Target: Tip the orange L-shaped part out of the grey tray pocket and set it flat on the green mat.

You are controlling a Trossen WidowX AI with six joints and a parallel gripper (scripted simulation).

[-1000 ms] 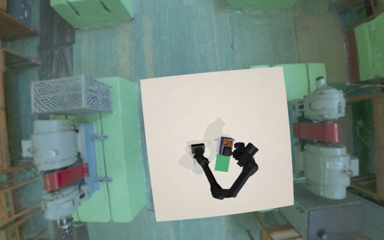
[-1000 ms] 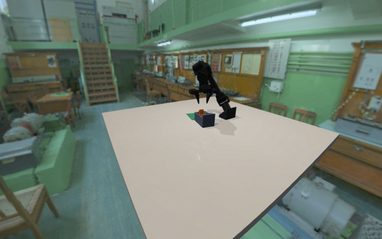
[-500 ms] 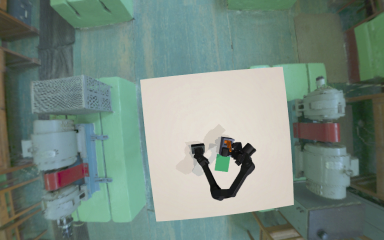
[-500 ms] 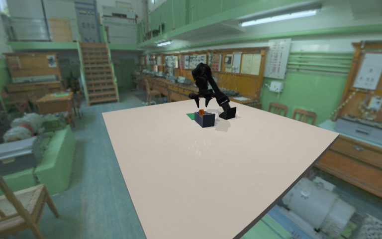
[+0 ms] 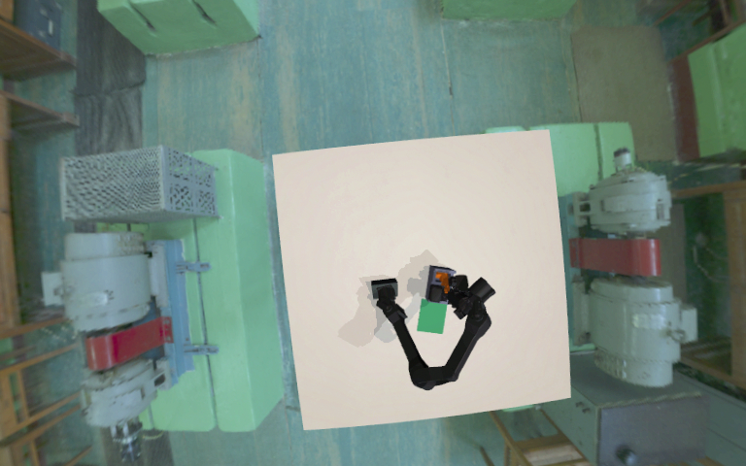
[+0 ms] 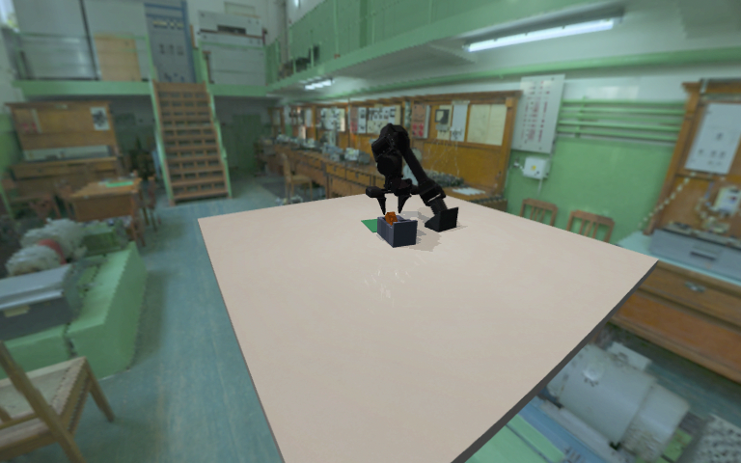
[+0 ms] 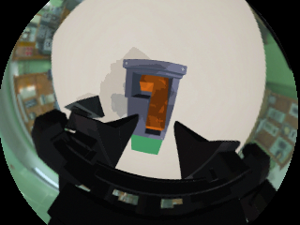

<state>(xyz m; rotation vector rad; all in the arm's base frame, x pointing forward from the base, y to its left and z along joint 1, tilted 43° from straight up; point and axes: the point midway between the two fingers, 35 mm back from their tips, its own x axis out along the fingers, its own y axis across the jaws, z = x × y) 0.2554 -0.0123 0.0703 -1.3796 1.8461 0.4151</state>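
The orange L-shaped part (image 5: 442, 279) (image 6: 391, 218) (image 7: 159, 104) is in the grey tray (image 5: 429, 277) (image 6: 402, 234) (image 7: 155, 67), tilted. Its L-shaped end is low at the tray side away from the mat; its plain end stands up above the rim on the mat side, with a dark gap beyond it in the wrist view. My gripper (image 6: 392, 212) (image 7: 157, 120) is open and empty, pointing down just above the raised end, one finger to each side in the wrist view. The green mat (image 5: 432, 316) (image 6: 370, 223) (image 7: 145, 144) lies flat beside the tray.
The arm's black base (image 5: 383, 288) (image 6: 443, 219) stands on the pale table (image 5: 352, 209) (image 6: 339, 305), to the left of the tray in the top view. The arm bends around the mat's far side from the tray. Shadows fall on the table near the tray.
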